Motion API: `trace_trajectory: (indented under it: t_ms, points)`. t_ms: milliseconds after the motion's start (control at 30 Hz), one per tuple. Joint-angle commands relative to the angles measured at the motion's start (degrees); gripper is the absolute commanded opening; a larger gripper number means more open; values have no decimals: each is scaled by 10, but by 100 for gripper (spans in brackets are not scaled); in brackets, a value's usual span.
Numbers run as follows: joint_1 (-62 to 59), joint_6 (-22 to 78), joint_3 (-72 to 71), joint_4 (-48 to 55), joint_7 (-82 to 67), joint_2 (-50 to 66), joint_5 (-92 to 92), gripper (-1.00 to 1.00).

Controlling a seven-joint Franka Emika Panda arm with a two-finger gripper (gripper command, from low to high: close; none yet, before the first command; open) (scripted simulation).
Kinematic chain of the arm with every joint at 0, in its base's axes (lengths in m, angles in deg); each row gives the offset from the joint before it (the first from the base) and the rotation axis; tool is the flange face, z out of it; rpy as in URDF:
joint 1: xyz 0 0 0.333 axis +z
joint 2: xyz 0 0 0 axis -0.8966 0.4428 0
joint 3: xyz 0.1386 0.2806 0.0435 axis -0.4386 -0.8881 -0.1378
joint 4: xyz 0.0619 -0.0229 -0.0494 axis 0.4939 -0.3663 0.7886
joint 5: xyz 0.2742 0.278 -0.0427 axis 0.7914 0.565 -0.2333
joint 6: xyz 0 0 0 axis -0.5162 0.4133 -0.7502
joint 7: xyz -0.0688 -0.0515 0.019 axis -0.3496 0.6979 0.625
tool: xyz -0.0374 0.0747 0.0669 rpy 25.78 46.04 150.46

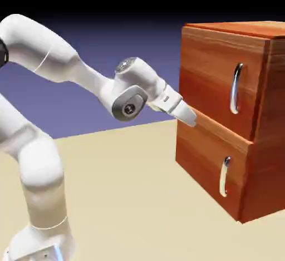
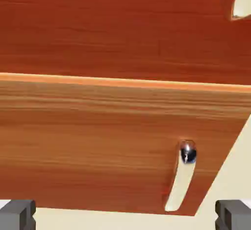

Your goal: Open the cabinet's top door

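Approaching cabinet (image 1: 222, 87) | gripper (image 1: 189, 118) jaws wide, empty | top door handle (image 1: 236, 88) up-right beyond fingertips | should straddle it squarely before closing

Rendered simulation (flat tan table (image 1: 128, 187), blue-violet backdrop (image 1: 111, 43))

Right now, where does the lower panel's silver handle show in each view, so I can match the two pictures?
Exterior view: the lower handle stands upright on the shorter bottom panel, lower right of the picture, below the top door's handle.
Hand view: the lower handle sits lower right, slanted, above the bottom edge.
Shared landmark: the seam between the two panels; in the hand view it is the pale line across the wood.
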Motion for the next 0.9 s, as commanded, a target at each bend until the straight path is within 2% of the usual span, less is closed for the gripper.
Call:
trace_trajectory:
  t_ms: [0, 867]
  points:
    - [9, 2, 10, 4, 18, -3, -25, 100]
    - [252, 63, 266, 107, 494, -86, -673, 100]
